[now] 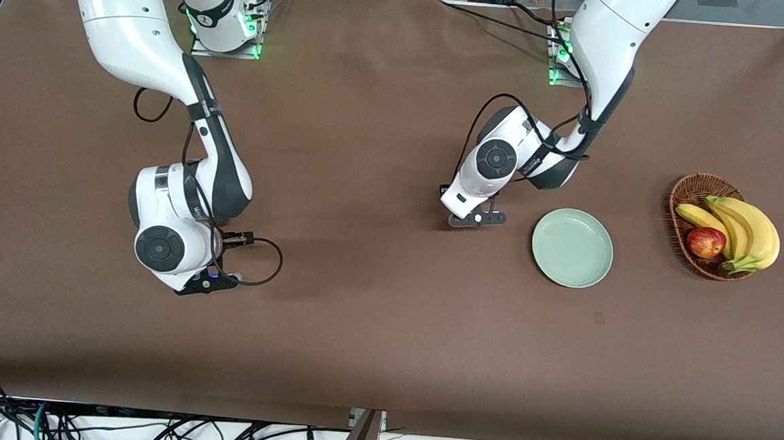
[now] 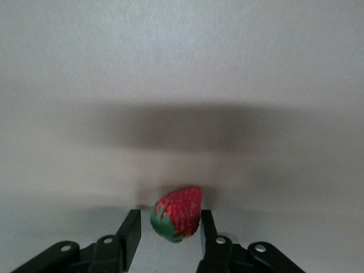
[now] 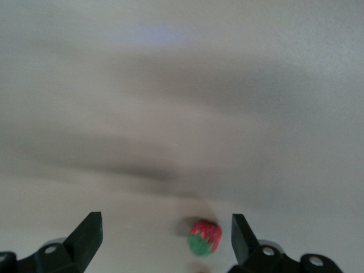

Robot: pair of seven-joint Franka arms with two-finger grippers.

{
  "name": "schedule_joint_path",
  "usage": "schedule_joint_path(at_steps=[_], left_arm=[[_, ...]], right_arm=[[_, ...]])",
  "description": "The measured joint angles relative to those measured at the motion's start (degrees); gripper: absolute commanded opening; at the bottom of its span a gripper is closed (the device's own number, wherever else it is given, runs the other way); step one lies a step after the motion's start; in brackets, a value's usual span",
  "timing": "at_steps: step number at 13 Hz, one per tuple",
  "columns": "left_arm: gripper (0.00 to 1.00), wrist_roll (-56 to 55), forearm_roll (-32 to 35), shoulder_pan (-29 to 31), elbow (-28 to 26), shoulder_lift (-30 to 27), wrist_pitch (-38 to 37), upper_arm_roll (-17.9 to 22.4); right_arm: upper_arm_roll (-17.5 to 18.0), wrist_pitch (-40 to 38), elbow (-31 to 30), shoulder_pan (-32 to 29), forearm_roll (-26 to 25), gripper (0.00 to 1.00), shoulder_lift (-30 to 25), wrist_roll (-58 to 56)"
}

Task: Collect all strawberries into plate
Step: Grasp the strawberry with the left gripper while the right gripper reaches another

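Note:
In the left wrist view a red strawberry [image 2: 179, 212] with a green cap sits between the fingers of my left gripper [image 2: 170, 228]. The jaws stand narrow and open: one finger [image 2: 206, 227] touches the berry, while a small gap remains at the other. That hand hangs low over the table beside the mint-green plate [image 1: 573, 248], on its right-arm side. In the right wrist view my right gripper [image 3: 165, 234] is wide open around another strawberry [image 3: 203, 237], which lies on the table close to one finger. In the front view both hands hide their berries.
A brown wicker basket [image 1: 688, 190] holding bananas [image 1: 748, 231] and a red apple [image 1: 706, 242] stands toward the left arm's end, past the plate. The brown tablecloth covers the whole table.

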Motion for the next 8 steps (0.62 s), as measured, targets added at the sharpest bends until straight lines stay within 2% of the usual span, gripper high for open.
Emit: schedule_joint_path(at_steps=[2, 4, 5, 6, 7, 8], left_arm=[[0.51, 0.0, 0.03, 0.0, 0.89, 0.13, 0.0, 0.03], [0.51, 0.0, 0.03, 0.0, 1.14, 0.58, 0.0, 0.06], [0.45, 0.0, 0.04, 0.0, 1.16, 0.85, 0.0, 0.09], [0.15, 0.0, 0.04, 0.0, 1.17, 1.21, 0.0, 0.13], [0.0, 0.0, 0.08, 0.0, 1.18, 1.51, 0.0, 0.15], [0.0, 0.0, 0.16, 0.0, 1.19, 1.61, 0.0, 0.17]], right_arm=[[-1.32, 5.12, -5.91, -0.03, 0.0, 1.0, -1.58, -1.14], [-1.94, 6.98, -10.49, -0.07, 0.07, 1.0, -3.66, -1.64], [-2.0, 7.71, -12.56, -0.06, 0.09, 1.0, -4.85, -1.65], [-2.05, 8.64, -14.61, -0.07, 0.1, 1.0, -5.95, -1.65], [-2.12, 10.07, -16.66, -0.1, 0.11, 1.0, -6.84, -1.65], [-2.15, 11.39, -18.42, -0.14, 0.11, 0.99, -7.41, -1.65]])
